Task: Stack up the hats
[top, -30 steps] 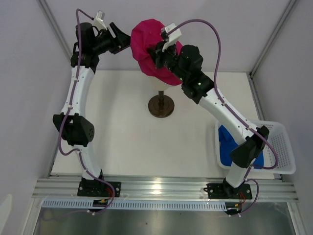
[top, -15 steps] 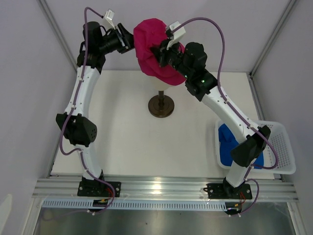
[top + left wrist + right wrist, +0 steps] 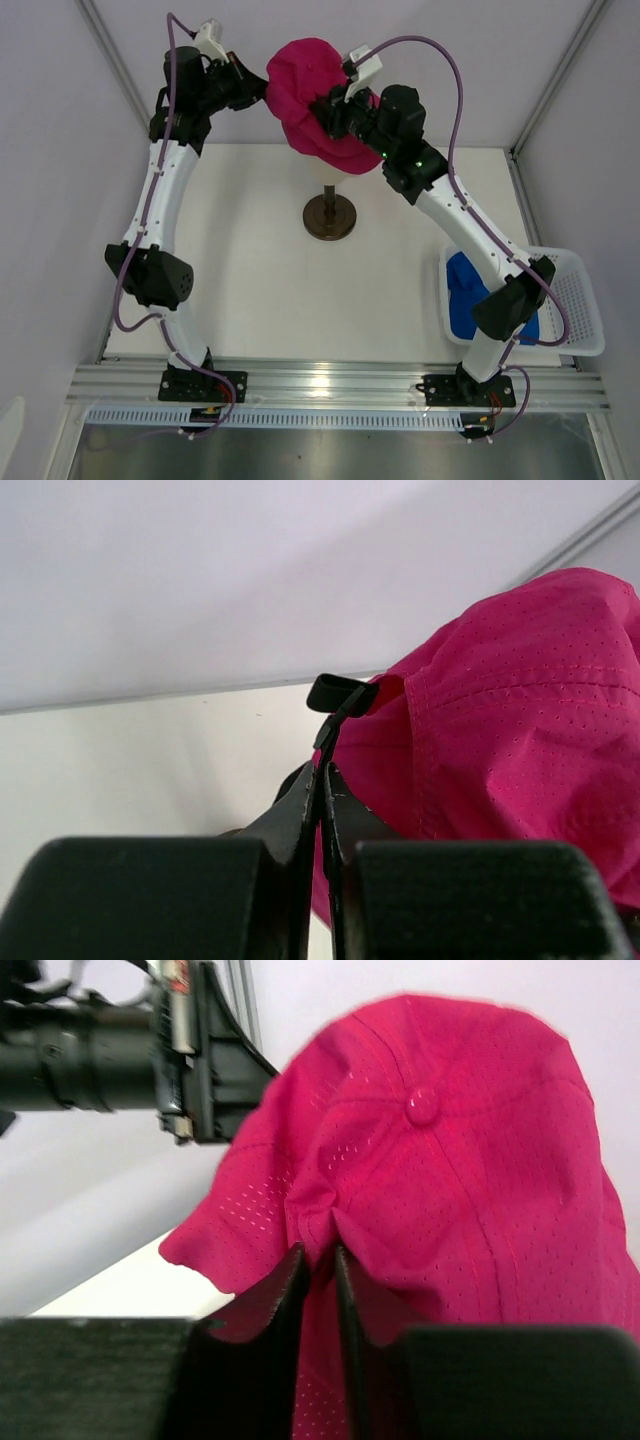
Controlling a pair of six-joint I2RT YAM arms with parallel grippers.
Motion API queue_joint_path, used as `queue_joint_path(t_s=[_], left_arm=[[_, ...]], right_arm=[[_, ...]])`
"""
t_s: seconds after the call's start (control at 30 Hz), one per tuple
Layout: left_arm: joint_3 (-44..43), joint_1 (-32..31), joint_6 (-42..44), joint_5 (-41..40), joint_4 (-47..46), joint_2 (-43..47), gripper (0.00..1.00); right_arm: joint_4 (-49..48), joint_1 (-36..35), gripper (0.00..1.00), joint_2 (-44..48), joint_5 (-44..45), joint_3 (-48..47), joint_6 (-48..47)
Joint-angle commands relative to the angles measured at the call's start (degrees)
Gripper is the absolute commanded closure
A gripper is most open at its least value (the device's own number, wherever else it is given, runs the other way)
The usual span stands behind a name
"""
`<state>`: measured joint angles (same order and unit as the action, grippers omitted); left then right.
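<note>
A magenta-pink hat (image 3: 312, 95) hangs high over the dark round stand (image 3: 329, 215), held up in the air between my two grippers. My left gripper (image 3: 258, 90) comes in from the left, shut on the thin black strap (image 3: 340, 695) at the hat's rim (image 3: 322, 770). From the right, my right gripper (image 3: 322, 108) meets the crown. Its jaws (image 3: 320, 1255) stand a narrow gap apart, with a pucker of pink fabric (image 3: 318, 1222) at their tips. A royal blue hat (image 3: 468, 295) lies in the white mesh basket (image 3: 582, 300).
The basket sits at the table's right edge, beside the right arm's base. The stand is in the middle of the white table (image 3: 240, 270). Grey walls and metal frame posts close in the back and both sides.
My left gripper has closed onto the hat's black strap. My right gripper's jaws, pinched tight on the crown before, have parted a little. The hat has barely moved.
</note>
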<state>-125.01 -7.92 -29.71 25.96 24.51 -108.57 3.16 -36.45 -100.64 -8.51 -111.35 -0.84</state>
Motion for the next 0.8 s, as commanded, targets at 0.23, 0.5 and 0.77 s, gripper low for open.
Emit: queue_joint_path(t_s=[0.23, 0.5, 0.77], left_arm=[[11.62, -0.87, 5.37, -5.39, -6.22, 7.76, 0.96], [13.92, -2.18, 5.81, -4.07, -8.61, 8.12, 0.95], [15.15, -2.53, 6.33, -3.98, -8.69, 9.26, 0.94]], right_arm=[[11.17, 5.24, 0.18, 7.82, -1.59, -0.98, 8.82], [6.67, 12.71, 0.07, 17.49, -1.24, 8.87, 20.43], [4.93, 21.5, 0.11, 17.5, -6.43, 14.93, 32.91]])
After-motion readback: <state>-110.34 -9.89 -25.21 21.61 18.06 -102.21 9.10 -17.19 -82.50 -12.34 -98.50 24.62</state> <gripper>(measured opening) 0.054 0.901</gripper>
